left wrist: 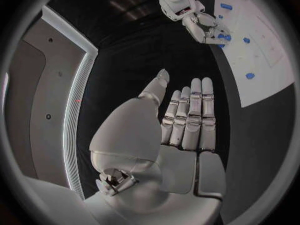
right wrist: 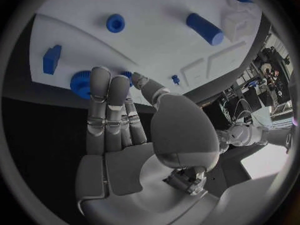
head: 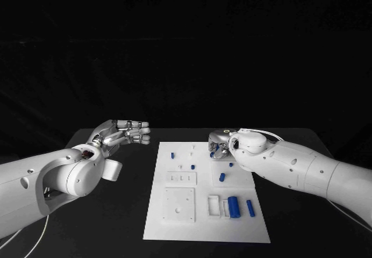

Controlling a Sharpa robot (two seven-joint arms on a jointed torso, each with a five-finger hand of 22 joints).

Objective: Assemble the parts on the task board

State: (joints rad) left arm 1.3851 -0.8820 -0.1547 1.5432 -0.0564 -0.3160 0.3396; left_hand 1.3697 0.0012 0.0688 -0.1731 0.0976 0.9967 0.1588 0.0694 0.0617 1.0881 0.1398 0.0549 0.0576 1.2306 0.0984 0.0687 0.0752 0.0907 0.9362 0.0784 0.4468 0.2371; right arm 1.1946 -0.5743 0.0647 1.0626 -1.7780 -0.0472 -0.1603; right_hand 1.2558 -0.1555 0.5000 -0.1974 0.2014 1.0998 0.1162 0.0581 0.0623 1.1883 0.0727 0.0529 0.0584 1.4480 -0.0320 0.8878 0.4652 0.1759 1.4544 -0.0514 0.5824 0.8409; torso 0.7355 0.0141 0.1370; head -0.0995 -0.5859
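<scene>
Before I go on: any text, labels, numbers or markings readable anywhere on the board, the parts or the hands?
None can be read.
White rectangular task board: raised outlines, no print.
Small blue plastic parts: plain.
Silver left hand and right hand: no legible marking.

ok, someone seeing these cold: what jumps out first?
The flat white task board mid-table, dotted with small blue parts, the large blue cylinder near its front. The silver right hand reaches onto the board's far edge by a blue gear-like part; the silver left hand hovers off to the side, holding nothing.
</scene>
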